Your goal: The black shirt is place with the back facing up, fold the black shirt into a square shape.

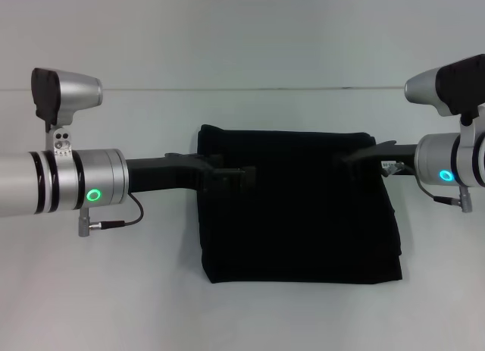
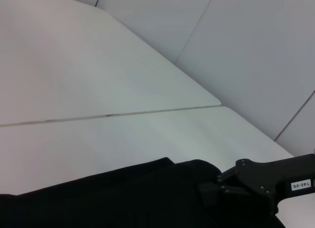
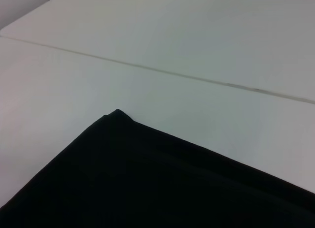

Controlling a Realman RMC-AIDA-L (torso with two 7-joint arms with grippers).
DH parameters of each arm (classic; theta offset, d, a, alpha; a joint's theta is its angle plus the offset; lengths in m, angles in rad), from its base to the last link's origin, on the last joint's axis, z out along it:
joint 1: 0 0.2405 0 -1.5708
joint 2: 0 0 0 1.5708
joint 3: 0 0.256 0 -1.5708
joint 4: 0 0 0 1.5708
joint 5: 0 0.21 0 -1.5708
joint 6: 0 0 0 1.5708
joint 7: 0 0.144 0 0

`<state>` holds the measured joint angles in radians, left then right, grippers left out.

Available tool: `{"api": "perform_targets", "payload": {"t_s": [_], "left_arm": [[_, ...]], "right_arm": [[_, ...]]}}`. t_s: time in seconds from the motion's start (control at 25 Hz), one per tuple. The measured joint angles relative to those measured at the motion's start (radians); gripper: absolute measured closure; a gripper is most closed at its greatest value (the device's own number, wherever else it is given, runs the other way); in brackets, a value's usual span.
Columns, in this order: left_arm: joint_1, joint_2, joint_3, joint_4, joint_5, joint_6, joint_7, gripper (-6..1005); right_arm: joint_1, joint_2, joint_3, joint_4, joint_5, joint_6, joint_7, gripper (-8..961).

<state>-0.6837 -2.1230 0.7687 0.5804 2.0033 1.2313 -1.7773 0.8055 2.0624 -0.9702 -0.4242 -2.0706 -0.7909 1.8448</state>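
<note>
White matte tabletop (image 1: 91, 298) fills the workspace, crossed by one thin seam line (image 1: 227, 89) on the far side of both arms. Large plain black soft cloth shirt (image 1: 299, 214) lies on it, already folded into a compact, roughly rectangular block, sitting between the two grippers and reaching from them toward the robot. Left gripper (image 1: 231, 173), black and hard-jointed, comes in from the left and sits over the shirt's left edge, a little below the far left corner; its fingers merge with the black cloth, but they are spread. Right gripper (image 1: 356, 155) comes in from the right and sits at the shirt's far right corner; its fingertips are likewise lost against the fabric, state cannot be told. Left wrist view: folded far edge of the cloth (image 2: 123, 193) lies flat on the table, with the right gripper (image 2: 261, 181) farther off at the corner, touching or just above the cloth. Right wrist view: one neat folded corner (image 3: 118, 114) of the shirt rests on bare tabletop, layered edges stacked evenly. Near edge of the shirt, on the robot's side of both grippers, is slightly uneven, with the right side bulging outward.
</note>
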Motion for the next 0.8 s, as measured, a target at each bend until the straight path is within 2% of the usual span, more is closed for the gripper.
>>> {"api": "perform_targets", "payload": {"t_s": [0.52, 0.6, 0.8], "left_arm": [[0.000, 0.000, -0.005, -0.001, -0.003, -0.015, -0.005, 111], [-0.001, 0.000, -0.005, -0.001, -0.004, -0.015, -0.006, 111], [-0.005, 0.000, -0.005, -0.001, -0.004, -0.015, -0.009, 111]], "right_arm": [[-0.015, 0.001, 0.000, -0.034, 0.001, -0.043, 0.000, 846], [-0.034, 0.003, 0.000, -0.086, 0.001, -0.078, 0.006, 638], [-0.070, 0.005, -0.001, -0.220, 0.001, -0.166, 0.061, 430]]}}
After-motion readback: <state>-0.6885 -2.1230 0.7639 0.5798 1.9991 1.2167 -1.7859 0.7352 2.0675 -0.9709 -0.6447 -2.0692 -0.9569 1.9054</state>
